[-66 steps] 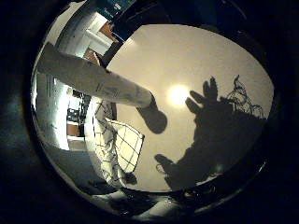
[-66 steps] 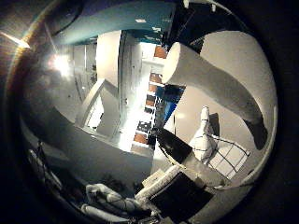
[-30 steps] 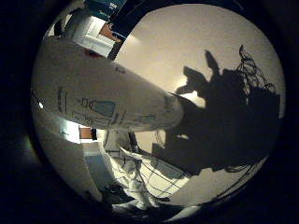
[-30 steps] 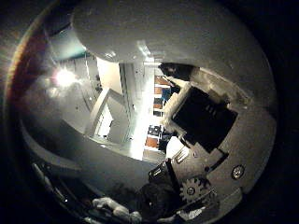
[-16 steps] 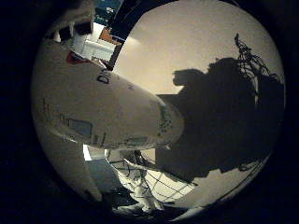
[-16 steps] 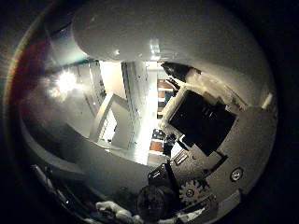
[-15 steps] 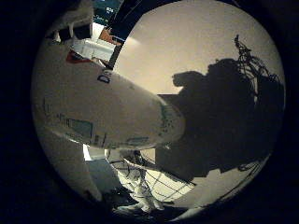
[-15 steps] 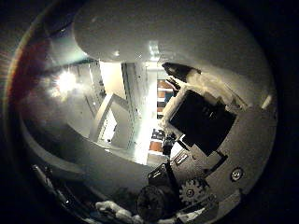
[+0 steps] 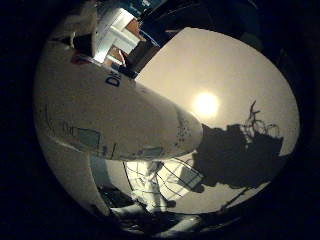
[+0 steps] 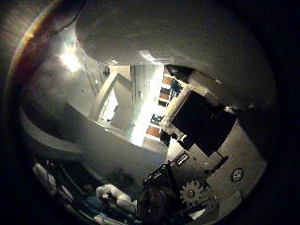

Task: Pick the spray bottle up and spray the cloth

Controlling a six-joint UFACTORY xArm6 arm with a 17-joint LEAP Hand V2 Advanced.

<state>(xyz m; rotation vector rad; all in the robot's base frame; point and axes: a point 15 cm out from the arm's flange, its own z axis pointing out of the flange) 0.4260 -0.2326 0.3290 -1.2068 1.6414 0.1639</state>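
Bottle (image 9: pixel 115 120) smooth, white, rounded, filling the palm view, checked cloth (image 9: pixel 165 182) on pale table (image 9: pixel 220 65), hand (image 10: pixel 206 154) curled round bottle.

The space close before the palm is filled by the spray bottle (image 9: pixel 115 120); beyond it, bare table (image 9: pixel 225 75) is left open beside the checked cloth (image 9: pixel 165 180).

The spray bottle (image 9: pixel 120 120) bears print, too cropped to read.
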